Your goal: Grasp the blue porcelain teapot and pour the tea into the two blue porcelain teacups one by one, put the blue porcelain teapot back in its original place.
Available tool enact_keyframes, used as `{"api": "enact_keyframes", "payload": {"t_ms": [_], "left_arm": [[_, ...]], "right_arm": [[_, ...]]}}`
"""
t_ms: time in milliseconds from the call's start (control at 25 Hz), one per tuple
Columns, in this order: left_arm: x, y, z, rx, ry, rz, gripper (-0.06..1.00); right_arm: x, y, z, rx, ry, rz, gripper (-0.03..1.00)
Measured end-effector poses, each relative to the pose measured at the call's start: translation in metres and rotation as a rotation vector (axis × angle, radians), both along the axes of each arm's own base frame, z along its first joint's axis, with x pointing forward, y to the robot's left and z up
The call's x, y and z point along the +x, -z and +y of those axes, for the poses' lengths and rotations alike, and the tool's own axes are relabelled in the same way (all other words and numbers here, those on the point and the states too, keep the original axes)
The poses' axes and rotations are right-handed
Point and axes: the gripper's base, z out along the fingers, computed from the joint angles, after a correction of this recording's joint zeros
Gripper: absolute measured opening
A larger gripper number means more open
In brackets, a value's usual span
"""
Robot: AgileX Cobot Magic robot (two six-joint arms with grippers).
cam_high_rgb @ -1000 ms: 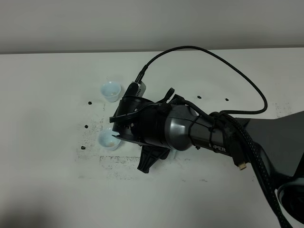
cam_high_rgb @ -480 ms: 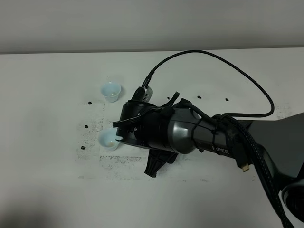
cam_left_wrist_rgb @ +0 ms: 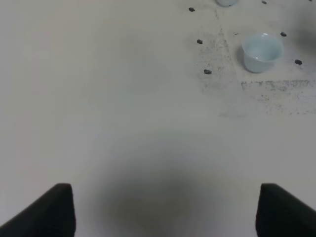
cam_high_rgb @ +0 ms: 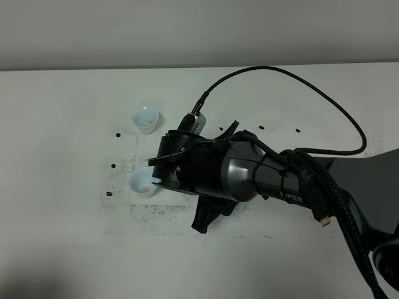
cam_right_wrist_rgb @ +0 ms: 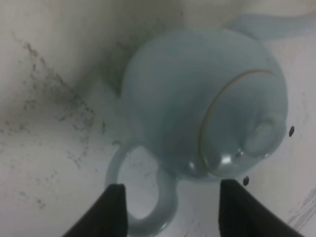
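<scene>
going by what shows, the pouring cannot be confirmed. the blue porcelain teapot (cam_right_wrist_rgb: 197,98) looks to be resting on the counter (cam_high_rgb: 62,237) with its lid (cam_right_wrist_rgb: 242,131) on. the right end effector (cam_right_wrist_rgb: 170,210) stands wide, one finger on either side of the loop handle (cam_right_wrist_rgb: 143,200), and as far as i can judge it is not pinched on it. the nearer teacup (cam_high_rgb: 142,182) has a faint tan speck inside that may be tea. the farther teacup (cam_high_rgb: 146,119) looks pale, and i cannot tell if it is filled. so this is either the grasp about to be made or the pot set back, and the pictures don't settle which. the high view hides the teapot mostly under the right arm (cam_high_rgb: 249,177) but gives both cups, while the right wrist view gives only pot and handle. the left wrist view shows the left end effector (cam_left_wrist_rgb: 168,210) spread wide and empty over bare counter, well apart from the nearer teacup.
</scene>
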Motion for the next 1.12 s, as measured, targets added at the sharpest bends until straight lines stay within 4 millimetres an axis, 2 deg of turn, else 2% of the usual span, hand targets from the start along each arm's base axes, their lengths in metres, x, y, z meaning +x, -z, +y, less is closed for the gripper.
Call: {"api": "enact_keyframes", "payload": {"t_ms": [320,440,600,760,880,1000,1120], "left_arm": [[0.0,0.0,0.0,0.0,0.0,0.0,0.75],[0.0,0.0,0.0,0.0,0.0,0.0,0.75],[0.0,0.0,0.0,0.0,0.0,0.0,0.75],[0.0,0.0,0.0,0.0,0.0,0.0,0.75],[0.0,0.0,0.0,0.0,0.0,0.0,0.75],[0.0,0.0,0.0,0.0,0.0,0.0,0.75],[0.0,0.0,0.0,0.0,0.0,0.0,0.75]], "right_arm": [[-0.001,-0.002,0.0,0.012,0.007,0.004,0.45],[-0.003,-0.017,-0.001,0.045,0.011,-0.014,0.45],[-0.008,-0.052,-0.007,0.14,0.028,-0.033,0.45],[-0.009,-0.097,-0.032,0.311,0.104,-0.014,0.45],[-0.005,-0.121,-0.058,0.462,0.192,0.044,0.45],[0.005,-0.127,-0.08,0.578,0.271,0.115,0.45],[0.009,-0.115,-0.096,0.609,0.317,0.183,0.45]]}}
